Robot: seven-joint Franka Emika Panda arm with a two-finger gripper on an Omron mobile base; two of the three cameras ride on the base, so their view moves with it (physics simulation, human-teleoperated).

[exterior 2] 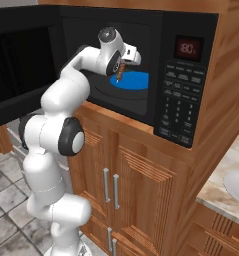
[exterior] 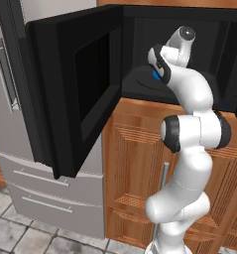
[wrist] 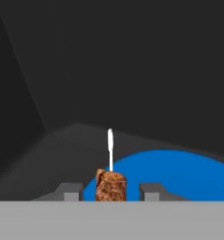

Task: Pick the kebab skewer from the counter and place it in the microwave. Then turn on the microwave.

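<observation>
The microwave stands with its door swung wide to the left. My arm reaches into the cavity, and my gripper hangs over the blue round plate. The kebab skewer, a brown chunk on a thin white stick, stands upright between my fingertips, with a small gap on each side. From the right base view the skewer points down just above the plate's left edge. My gripper is open around it. The plate lies just beyond.
A grey fridge stands left of the open door. Wooden cabinet fronts sit under the microwave. The beige counter with a pale round basin shows at the lower right. The microwave's red display is lit.
</observation>
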